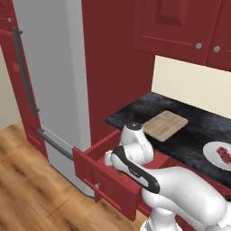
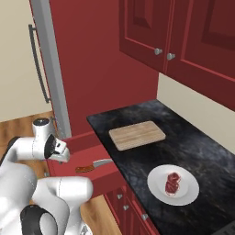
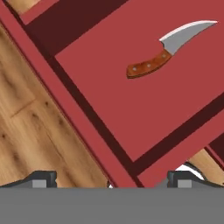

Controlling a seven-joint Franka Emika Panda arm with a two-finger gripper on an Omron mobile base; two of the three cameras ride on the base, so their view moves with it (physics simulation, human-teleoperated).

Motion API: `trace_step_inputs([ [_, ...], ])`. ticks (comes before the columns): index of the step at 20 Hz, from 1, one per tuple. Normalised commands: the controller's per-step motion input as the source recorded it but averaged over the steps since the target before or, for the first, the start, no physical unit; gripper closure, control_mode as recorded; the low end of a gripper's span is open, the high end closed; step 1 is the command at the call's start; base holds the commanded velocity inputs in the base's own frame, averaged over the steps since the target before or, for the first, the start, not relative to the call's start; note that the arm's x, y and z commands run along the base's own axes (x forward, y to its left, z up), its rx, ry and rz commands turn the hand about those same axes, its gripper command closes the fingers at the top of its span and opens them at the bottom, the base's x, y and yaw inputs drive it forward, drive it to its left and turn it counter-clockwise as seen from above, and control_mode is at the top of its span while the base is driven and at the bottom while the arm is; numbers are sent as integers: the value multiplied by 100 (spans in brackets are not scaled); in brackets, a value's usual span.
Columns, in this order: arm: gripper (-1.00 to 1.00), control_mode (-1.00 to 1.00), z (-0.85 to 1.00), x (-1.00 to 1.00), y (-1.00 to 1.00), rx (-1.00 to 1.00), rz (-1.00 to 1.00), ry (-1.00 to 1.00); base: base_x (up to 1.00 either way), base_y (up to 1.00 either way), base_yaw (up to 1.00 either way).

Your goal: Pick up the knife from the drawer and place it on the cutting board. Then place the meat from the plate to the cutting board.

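Note:
The drawer point(image 3: 109, 92) stands pulled out, and its flat red floor lies below my hand. On that floor lies the knife point(image 3: 151, 64), with a curved grey blade and a brown handle; it also lies in the drawer point(image 2: 87, 153) as the knife point(image 2: 94, 166) in the right base view. My gripper point(image 3: 113, 179) hovers above the drawer's front rail, open and empty, well short of the knife. The cutting board point(image 1: 165, 125) lies bare on the black counter. The white plate point(image 2: 186, 193) holds the meat point(image 2: 172, 181) nearer the front.
A tall grey fridge point(image 1: 49, 67) stands left of the drawer, its handle point(image 1: 25, 72) facing out. Red wall cabinets point(image 2: 183, 36) hang over the black counter point(image 1: 198, 135). Wood floor point(image 1: 31, 189) lies below the drawer front point(image 1: 108, 182).

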Motion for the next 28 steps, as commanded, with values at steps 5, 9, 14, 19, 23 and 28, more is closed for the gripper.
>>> trace_step_inputs([
  [5,-100,-100,1,1,-23,0,-35,12,0,0,0],
  [9,-100,-100,0,6,-26,1,-25,17,0,0,0],
  [14,-100,-100,0,24,-20,0,-17,11,0,0,0],
  [19,-100,-100,-5,28,-2,0,-14,0,0,0,0],
  [23,-100,-100,-14,30,0,0,-9,0,0,0,0],
  [28,-100,-100,-16,25,0,0,-3,0,0,0,0],
])
